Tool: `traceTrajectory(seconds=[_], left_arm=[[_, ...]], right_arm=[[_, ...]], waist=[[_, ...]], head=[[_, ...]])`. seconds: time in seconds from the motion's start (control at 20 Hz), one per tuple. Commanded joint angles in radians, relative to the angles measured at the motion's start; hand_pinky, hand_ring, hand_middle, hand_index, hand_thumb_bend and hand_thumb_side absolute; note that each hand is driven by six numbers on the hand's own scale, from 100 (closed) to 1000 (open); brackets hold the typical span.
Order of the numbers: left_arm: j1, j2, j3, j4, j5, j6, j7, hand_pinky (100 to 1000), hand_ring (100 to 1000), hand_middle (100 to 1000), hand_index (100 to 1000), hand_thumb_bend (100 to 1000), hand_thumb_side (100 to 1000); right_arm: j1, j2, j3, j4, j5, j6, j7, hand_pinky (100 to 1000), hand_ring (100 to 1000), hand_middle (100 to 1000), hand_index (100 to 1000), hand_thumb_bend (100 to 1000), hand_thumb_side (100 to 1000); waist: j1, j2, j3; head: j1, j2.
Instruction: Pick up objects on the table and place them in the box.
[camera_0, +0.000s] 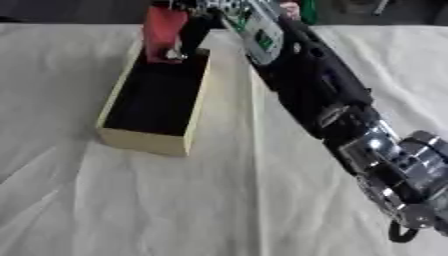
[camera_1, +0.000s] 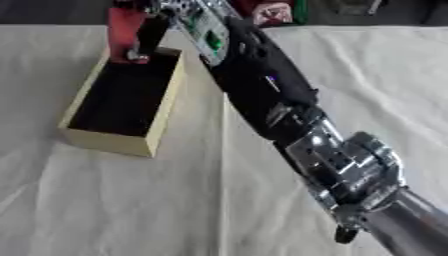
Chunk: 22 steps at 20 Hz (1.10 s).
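A long wooden box (camera_0: 198, 107) with a dark inside lies on the white cloth, left of centre. My right arm reaches from the lower right across the table to the box's far end. My right hand (camera_0: 194, 31) is there, its fingers curled round a red block (camera_0: 163, 30). The block stands upright over the far end of the box, its lower edge at about rim height. The rest of the box's inside looks dark and I make out nothing in it. My left hand shows in neither view.
White cloth (camera_0: 131, 200) covers the table, with a fold line running down the middle. Some red and green things (camera_1: 284, 11) stand at the table's far edge behind the arm.
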Motion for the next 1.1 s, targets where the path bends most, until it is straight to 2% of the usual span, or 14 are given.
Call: traceTrajectory(seconds=[0.05,0.3,0.55,0.6,0.8,1.1], left_arm=[[-0.013,0.012,0.000,-0.020,0.008,-0.002,-0.006,568,565,520,652,183,100],[-0.017,0.010,0.000,-0.020,0.010,-0.002,-0.007,568,565,520,652,183,100],[-0.019,0.009,-0.002,-0.020,0.012,-0.002,-0.009,567,565,519,652,182,100],[-0.019,0.010,-0.002,-0.020,0.012,-0.002,-0.009,567,565,519,652,181,100],[-0.018,0.009,-0.002,-0.020,0.012,-0.001,-0.011,567,565,518,652,181,100],[-0.017,0.008,-0.002,-0.020,0.013,0.000,-0.012,567,565,517,652,181,100]], right_arm=[[-0.025,0.013,-0.026,0.027,0.040,-0.009,-0.024,664,675,546,583,148,108],[-0.004,0.044,-0.047,0.089,0.070,-0.026,-0.011,697,716,589,640,189,186],[0.003,0.061,-0.066,0.141,0.093,-0.081,0.047,766,771,687,761,274,303],[0.002,0.063,-0.070,0.148,0.096,-0.094,0.061,790,786,723,791,313,328],[-0.002,0.062,-0.093,0.153,0.118,-0.129,0.105,842,831,794,824,417,361],[-0.005,0.058,-0.106,0.152,0.189,-0.150,0.088,888,882,859,889,526,346]], waist=[[-0.010,-0.016,0.003],[-0.012,-0.009,0.013],[-0.013,-0.005,0.016],[-0.013,-0.005,0.017],[-0.013,-0.004,0.016],[-0.011,-0.004,0.016]], head=[[-0.006,-0.010],[-0.007,-0.004],[-0.006,0.002],[-0.006,0.003],[-0.006,0.002],[-0.004,-0.001]])
